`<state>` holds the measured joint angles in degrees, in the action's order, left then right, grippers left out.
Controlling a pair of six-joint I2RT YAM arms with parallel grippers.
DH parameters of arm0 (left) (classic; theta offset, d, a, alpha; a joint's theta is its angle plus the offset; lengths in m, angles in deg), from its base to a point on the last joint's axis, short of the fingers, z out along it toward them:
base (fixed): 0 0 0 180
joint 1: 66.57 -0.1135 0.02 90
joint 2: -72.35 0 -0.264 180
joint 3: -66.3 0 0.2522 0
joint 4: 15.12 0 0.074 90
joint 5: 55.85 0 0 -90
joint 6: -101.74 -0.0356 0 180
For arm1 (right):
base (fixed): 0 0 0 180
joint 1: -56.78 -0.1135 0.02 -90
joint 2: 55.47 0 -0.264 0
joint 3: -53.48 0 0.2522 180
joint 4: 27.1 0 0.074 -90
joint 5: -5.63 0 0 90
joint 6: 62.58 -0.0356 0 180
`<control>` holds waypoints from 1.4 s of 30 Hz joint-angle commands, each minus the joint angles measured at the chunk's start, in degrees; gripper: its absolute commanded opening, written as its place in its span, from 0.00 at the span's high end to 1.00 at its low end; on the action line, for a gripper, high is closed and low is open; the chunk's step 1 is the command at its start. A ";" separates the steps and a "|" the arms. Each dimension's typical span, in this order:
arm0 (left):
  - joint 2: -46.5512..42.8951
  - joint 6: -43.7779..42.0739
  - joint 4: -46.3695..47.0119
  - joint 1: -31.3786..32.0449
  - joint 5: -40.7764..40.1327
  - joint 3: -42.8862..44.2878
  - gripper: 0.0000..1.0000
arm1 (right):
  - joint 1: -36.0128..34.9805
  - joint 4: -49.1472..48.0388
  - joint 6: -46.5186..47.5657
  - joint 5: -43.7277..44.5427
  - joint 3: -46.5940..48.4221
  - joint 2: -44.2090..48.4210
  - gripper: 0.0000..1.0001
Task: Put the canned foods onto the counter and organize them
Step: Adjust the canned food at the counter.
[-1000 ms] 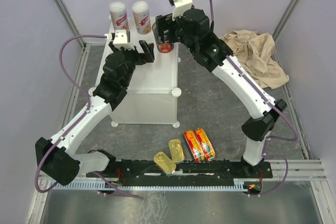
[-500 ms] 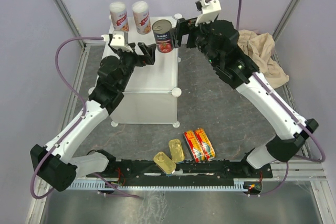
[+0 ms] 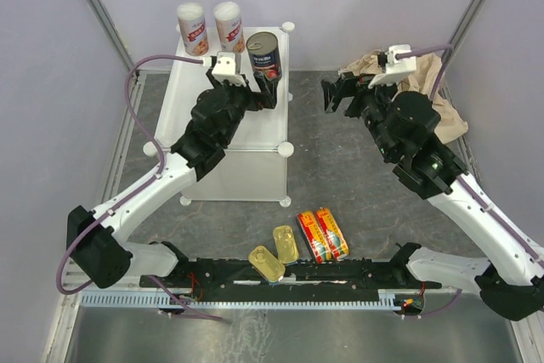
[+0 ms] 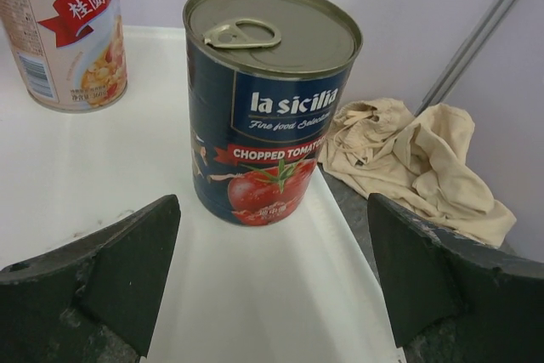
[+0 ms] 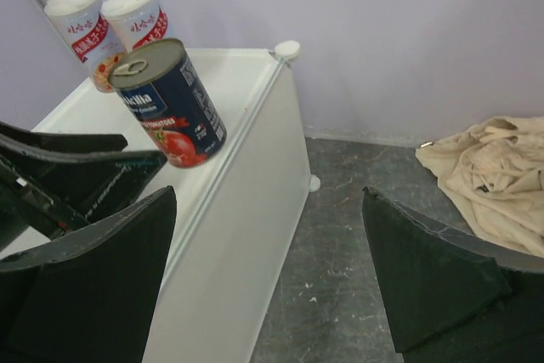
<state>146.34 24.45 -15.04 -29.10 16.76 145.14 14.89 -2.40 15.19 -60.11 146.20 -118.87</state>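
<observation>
My right tool [image 5: 268, 191] pulls away wide open, tomato can [image 4: 270, 108] now parked on the surface [image 3: 263, 125], left tool [image 4: 272, 210] gaping before it.

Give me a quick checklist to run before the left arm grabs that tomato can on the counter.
1. left gripper open: ok, jaws spread wide.
2. tomato can centred ahead of the fingers: ok, upright and untouched.
3. Can's footing: not ok, it stands close to the right edge of the counter.
4. right gripper out of the way: ok, open, off to the counter's side.
5. Room beside the white-and-red cans: ok, bare top next to them.
</observation>
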 commanded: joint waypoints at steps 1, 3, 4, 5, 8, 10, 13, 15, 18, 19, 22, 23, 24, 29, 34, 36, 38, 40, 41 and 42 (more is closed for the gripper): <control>1.67 -2.88 5.41 1.77 -6.93 3.73 0.04 | 0.21 -2.88 -1.99 1.94 -4.98 4.64 0.03; 2.47 -4.14 6.19 2.36 -8.02 4.07 0.04 | 0.20 -2.80 -2.41 1.88 -6.81 6.24 0.03; 2.91 -4.46 6.54 2.48 -8.24 4.21 0.04 | 0.16 -2.68 -2.59 1.75 -7.43 6.75 0.03; 3.37 -4.57 6.62 2.59 -8.39 4.45 0.04 | 0.20 -2.61 -2.73 1.75 -8.04 7.26 0.03; 4.69 -4.78 6.77 2.82 -9.21 5.25 0.04 | 0.20 -2.50 -3.04 1.81 -9.58 8.58 0.03; 5.51 -5.12 7.06 2.87 -9.67 5.68 0.04 | 0.22 -2.50 -3.06 1.72 -10.34 9.43 0.03; 6.73 -5.77 7.43 2.84 -10.18 6.51 0.05 | 0.18 -2.43 -3.07 1.80 -11.16 10.39 0.03; 7.39 -6.15 7.76 2.83 -10.57 6.99 0.05 | 0.18 -2.33 -3.00 1.85 -11.41 10.80 0.03; 8.48 -6.78 8.05 2.86 -11.67 7.72 0.06 | 0.18 -2.47 -2.88 1.94 -11.90 11.37 0.03; 8.76 -7.06 8.30 2.87 -11.82 7.82 0.06 | 0.21 -2.48 -2.84 1.98 -12.11 11.51 0.03; 9.66 -7.89 8.65 2.87 -11.82 8.49 0.06 | 0.23 -2.37 -2.64 2.16 -12.35 11.63 0.03; 9.89 -8.14 8.65 2.87 -11.72 8.71 0.07 | 0.18 -2.36 -2.62 2.24 -12.45 11.63 0.03; 10.26 -8.41 8.62 2.89 -11.59 8.93 0.08 | 0.15 -2.39 -2.62 2.29 -12.49 11.71 0.03; 11.09 -9.69 9.06 2.80 -12.09 9.45 0.11 | 0.22 -2.59 -2.50 2.34 -12.89 11.73 0.03; 11.86 -10.66 9.62 2.64 -12.30 9.88 0.13 | 0.20 -2.57 -2.37 2.53 -13.11 11.63 0.03; 12.17 -10.69 9.87 2.40 -12.01 9.96 0.13 | 0.22 -2.58 -2.36 2.62 -13.20 11.63 0.03; 12.35 -10.69 9.96 2.16 -11.46 10.06 0.14 | 0.18 -2.61 -2.22 2.64 -13.22 11.56 0.03; 12.69 -10.73 9.87 1.89 -10.76 10.35 0.15 | 0.22 -2.57 -2.11 2.71 -13.37 11.55 0.03; 12.89 -10.77 9.66 1.76 -10.68 10.52 0.15 | 0.23 -2.61 -2.09 2.75 -13.44 11.59 0.03; 13.03 -10.78 9.55 1.65 -10.63 10.65 0.16 | 0.17 -2.66 -2.10 2.81 -13.43 11.65 0.03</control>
<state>158.65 16.19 -8.46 -26.85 5.79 152.68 14.89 -2.62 12.48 -58.52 132.97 -108.01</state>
